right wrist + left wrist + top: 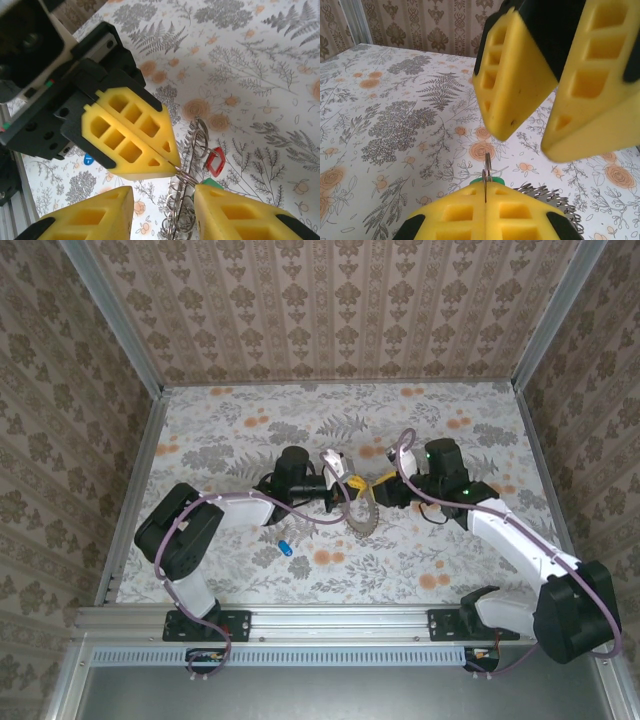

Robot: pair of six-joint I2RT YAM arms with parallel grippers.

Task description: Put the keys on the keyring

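**A:** Keyring (362,518) first. Where was it?

**B:** It was mid-surface (230,430), held up above the floral print where the two arms met. The left end effector (161,161) was closed tight on a thin loop of it, with the wire pinched between its yellow fingertips.

**A:** And the other one?

**B:** The right end effector (527,142) faced it almost tip to tip. Its fingers were apart and gripped nothing, and the ring bundle showed through the gap between them.

**A:** Was anything in the way?

**B:** The left's closed fingers sat right at the ring's far end and crowded it. Patterned walls (330,310) stood on three sides, with a metal rail (330,620) at the near edge.

**A:** What did you count?

**B:** One keyring and two end effectors. I could make out three coloured heads. A red key (216,161) and a green key (212,183) lay against the ring, though I couldn't tell whether they were threaded on. A blue key (284,547) lay alone, well apart, toward the left arm.

**A:** How did the keyring look?

**B:** It was thin and silvery-grey. From the right wrist it read as a long narrow loop with smaller wire coils bunched along it.
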